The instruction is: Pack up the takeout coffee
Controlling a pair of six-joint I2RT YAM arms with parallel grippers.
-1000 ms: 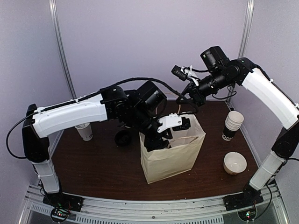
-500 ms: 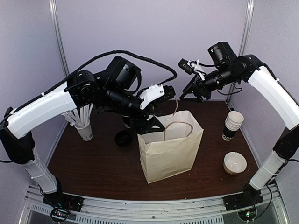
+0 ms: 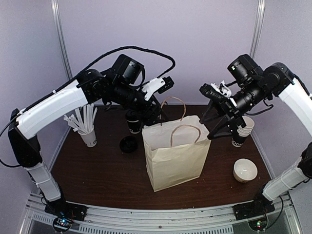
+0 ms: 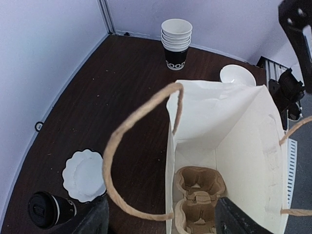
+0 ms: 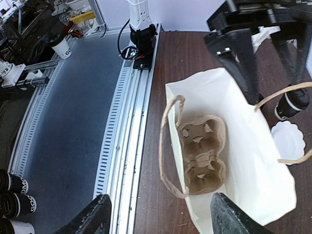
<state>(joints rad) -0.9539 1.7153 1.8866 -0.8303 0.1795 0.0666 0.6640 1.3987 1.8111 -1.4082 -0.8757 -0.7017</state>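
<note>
While the left gripper [image 4: 163, 222] and right gripper [image 5: 161, 214] hang wide-spread and empty over the paper bag [image 3: 175, 156], the takeout coffee [image 4: 46, 210], black-lidded, white-collared, seemingly dark below, stands upright on the table [image 3: 97, 170] beside the bag.

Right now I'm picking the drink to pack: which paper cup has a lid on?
The lone black-lidded cup beside the paper bag; the stacked cups and the straw cup are open-topped.
</note>
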